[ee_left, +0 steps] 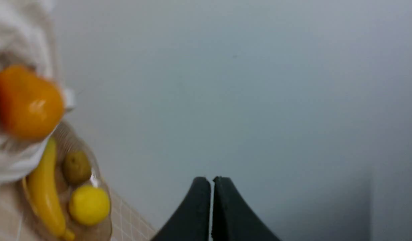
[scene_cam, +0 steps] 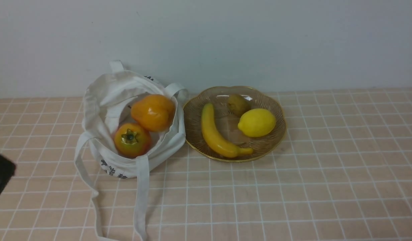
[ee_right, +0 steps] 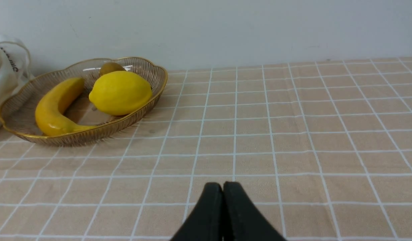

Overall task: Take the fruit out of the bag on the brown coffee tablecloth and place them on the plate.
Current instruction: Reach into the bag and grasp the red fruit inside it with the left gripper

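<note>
We had the brown coffee tablecloth (scene_cam: 293, 187) covering the table, with the bag (scene_cam: 102, 97) slumped open on it right beside the plate (scene_cam: 196, 110). The plain orange fruit (scene_cam: 153, 112) and the red-orange fruit (scene_cam: 131, 140) sat inside the bag, while the plate held a banana (scene_cam: 214, 134), a lemon (scene_cam: 256, 122) and a small greenish fruit (scene_cam: 237, 104). Our left gripper (ee_left: 211, 179) and right gripper (ee_right: 222, 185) both had jaws pressed together, holding nothing.

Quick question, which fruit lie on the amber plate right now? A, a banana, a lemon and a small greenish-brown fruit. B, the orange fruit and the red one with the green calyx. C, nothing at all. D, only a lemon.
A: the banana, the lemon and the small greenish-brown fruit lie in the plate, while the orange fruit and the red fruit sit in the bag.
</note>
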